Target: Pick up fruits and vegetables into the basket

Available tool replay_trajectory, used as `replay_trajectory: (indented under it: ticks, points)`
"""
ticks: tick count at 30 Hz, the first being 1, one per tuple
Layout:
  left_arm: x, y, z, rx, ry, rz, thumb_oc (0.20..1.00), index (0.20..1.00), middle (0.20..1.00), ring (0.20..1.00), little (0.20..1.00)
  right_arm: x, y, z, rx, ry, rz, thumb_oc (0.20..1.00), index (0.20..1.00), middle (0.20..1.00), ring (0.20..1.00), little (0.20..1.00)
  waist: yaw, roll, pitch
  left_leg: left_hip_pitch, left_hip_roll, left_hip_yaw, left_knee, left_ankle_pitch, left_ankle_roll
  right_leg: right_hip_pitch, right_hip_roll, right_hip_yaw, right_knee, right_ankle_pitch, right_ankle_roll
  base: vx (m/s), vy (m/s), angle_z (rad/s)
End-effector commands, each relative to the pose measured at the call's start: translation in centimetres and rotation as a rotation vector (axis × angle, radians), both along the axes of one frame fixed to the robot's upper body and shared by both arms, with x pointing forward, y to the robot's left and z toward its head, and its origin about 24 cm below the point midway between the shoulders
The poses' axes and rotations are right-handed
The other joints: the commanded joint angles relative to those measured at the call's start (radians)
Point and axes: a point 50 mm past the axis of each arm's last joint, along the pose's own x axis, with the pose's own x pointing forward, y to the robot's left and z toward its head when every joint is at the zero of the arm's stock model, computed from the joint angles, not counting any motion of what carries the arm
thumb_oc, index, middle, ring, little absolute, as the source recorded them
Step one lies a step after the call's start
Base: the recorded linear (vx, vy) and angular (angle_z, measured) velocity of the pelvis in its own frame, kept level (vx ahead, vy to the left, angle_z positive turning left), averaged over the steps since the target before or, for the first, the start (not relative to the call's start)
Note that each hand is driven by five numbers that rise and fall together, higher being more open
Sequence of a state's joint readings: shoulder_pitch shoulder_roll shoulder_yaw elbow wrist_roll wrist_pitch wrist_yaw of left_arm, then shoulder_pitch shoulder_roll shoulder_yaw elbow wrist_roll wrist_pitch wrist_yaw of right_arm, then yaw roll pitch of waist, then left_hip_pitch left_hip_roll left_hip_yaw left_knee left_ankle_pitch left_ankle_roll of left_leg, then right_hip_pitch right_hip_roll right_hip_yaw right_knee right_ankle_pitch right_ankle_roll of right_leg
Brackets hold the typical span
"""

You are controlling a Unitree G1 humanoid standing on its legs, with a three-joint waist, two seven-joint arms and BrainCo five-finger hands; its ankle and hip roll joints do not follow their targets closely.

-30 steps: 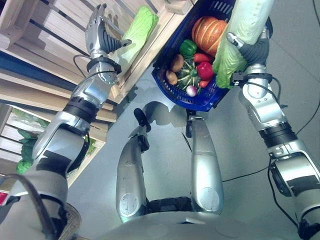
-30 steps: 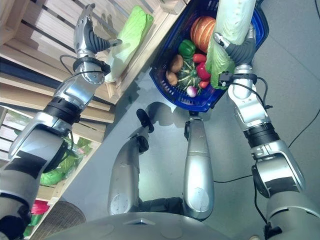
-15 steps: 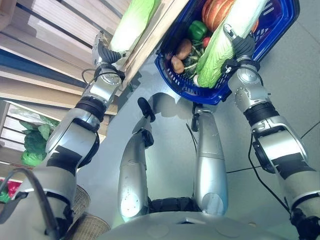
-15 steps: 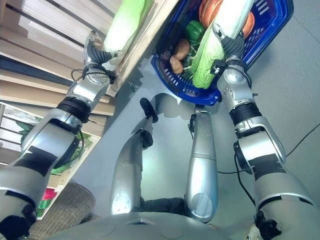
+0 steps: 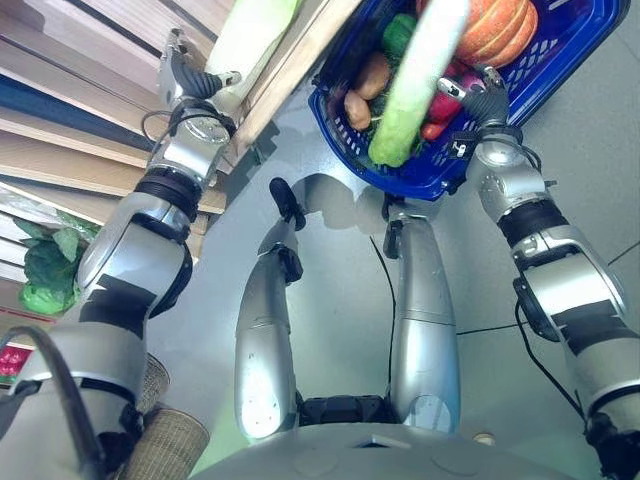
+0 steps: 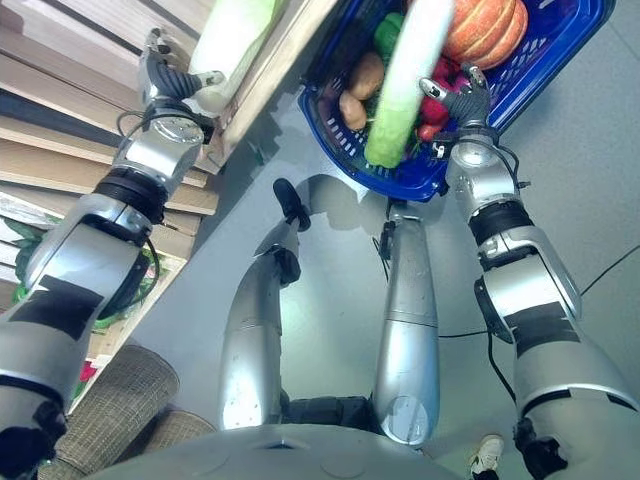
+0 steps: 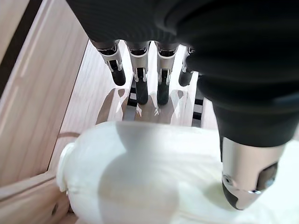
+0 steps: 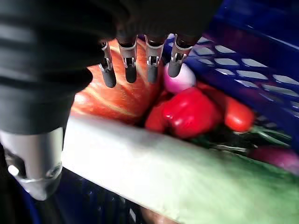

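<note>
The cabbage (image 5: 413, 85) lies across the basket (image 5: 560, 72) just beside the right hand (image 8: 70, 79), whose spread fingers (image 8: 150, 65) hover over the pumpkin (image 8: 124, 95).

**Count of produce, baskets and hands**

Two napa cabbages are visible: one long cabbage (image 5: 415, 85) lies across the one blue basket (image 5: 560, 70), and a second cabbage (image 5: 245, 40) rests on the wooden shelf (image 5: 300, 60). Inside the basket sit one orange pumpkin (image 5: 497, 28), one green bell pepper (image 5: 398, 32), one red bell pepper (image 8: 189, 112), two brown potatoes (image 5: 373, 72) (image 5: 356, 108) and two pink-and-white radishes (image 8: 180, 78). Lower on the shelving lies one clump of dark leafy greens (image 5: 45, 272). Two robot hands are in view, the left hand (image 5: 185, 75) and the right hand (image 5: 478, 100).
</note>
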State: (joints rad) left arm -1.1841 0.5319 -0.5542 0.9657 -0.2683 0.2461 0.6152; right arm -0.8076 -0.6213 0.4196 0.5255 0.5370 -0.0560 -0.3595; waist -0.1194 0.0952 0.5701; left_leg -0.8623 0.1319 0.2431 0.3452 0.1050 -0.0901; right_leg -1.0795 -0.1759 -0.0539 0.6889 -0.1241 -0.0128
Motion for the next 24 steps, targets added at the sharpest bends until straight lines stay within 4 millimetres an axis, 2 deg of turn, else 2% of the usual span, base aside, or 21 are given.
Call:
replay_trajectory:
  ticks: [1, 5, 9, 10, 16, 20, 24]
  points:
    - [-0.9, 4.2, -2.6, 0.041, 0.148, 0.117, 1.000, 1.000, 1.000, 1.000, 1.000, -1.6, 0.3, -2.6, -0.064, 0.005, 0.036, 1.000, 1.000, 1.000, 1.000, 1.000, -0.097, -0.010, -0.050, -0.044, 0.008, 0.006, 0.163, -0.140, -0.027, 0.037, 0.065, 0.038, -0.062, 0.003, 0.073, 0.03, 0.050, -0.14]
    - [-1.8, 6.1, -4.5, 0.069, 0.222, 0.163, 1.000, 1.000, 1.000, 1.000, 1.000, -5.2, 2.0, -4.2, -0.107, -0.044, 0.244, 1.000, 1.000, 1.000, 1.000, 1.000, -0.150, -0.042, -0.050, -0.048, 0.020, 0.017, 0.174, -0.151, -0.029, 0.026, 0.082, 0.061, -0.054, 0.000, 0.078, 0.03, 0.057, -0.16]
    - [-2.3, 7.0, -5.5, 0.051, 0.268, 0.162, 1.000, 1.000, 1.000, 1.000, 1.000, -6.6, 2.9, -4.2, -0.117, -0.074, 0.362, 1.000, 1.000, 1.000, 1.000, 1.000, -0.170, -0.058, -0.050, -0.037, 0.026, 0.026, 0.176, -0.155, -0.032, 0.035, 0.086, 0.069, -0.056, 0.000, 0.082, 0.02, 0.032, -0.20]
    - [-2.4, 7.3, -6.3, 0.039, 0.320, 0.148, 1.000, 1.000, 1.000, 1.000, 1.000, -7.1, 3.3, -4.0, -0.124, -0.087, 0.401, 1.000, 1.000, 1.000, 1.000, 1.000, -0.179, -0.063, -0.050, -0.032, 0.030, 0.030, 0.180, -0.158, -0.034, 0.040, 0.086, 0.072, -0.058, 0.000, 0.085, 0.03, 0.026, -0.27]
    - [-3.3, 8.1, -9.0, 0.035, 0.512, 0.141, 1.000, 1.000, 1.000, 1.000, 1.000, -7.4, 3.4, -3.3, -0.096, -0.079, 0.417, 1.000, 1.000, 1.000, 1.000, 1.000, -0.194, -0.067, -0.050, -0.006, 0.037, 0.052, 0.167, -0.154, -0.037, 0.058, 0.087, 0.079, -0.082, 0.012, 0.088, 0.02, 0.019, -0.15]
    - [-4.0, 9.2, -9.8, 0.050, 0.578, 0.199, 1.000, 1.000, 1.000, 1.000, 1.000, -7.5, 3.1, -2.8, -0.085, -0.090, 0.379, 1.000, 1.000, 1.000, 1.000, 1.000, -0.203, -0.072, -0.050, 0.011, 0.041, 0.062, 0.157, -0.150, -0.039, 0.075, 0.089, 0.084, -0.098, 0.017, 0.087, 0.01, 0.004, -0.06]
    - [-4.1, 8.9, -10.7, -0.004, 0.661, 0.143, 1.000, 1.000, 1.000, 1.000, 1.000, -7.8, 3.1, -2.9, -0.069, -0.059, 0.377, 1.000, 1.000, 1.000, 1.000, 1.000, -0.211, -0.074, -0.050, 0.025, 0.042, 0.068, 0.157, -0.155, -0.036, 0.085, 0.089, 0.087, -0.102, 0.018, 0.085, 0.02, 0.004, -0.07]
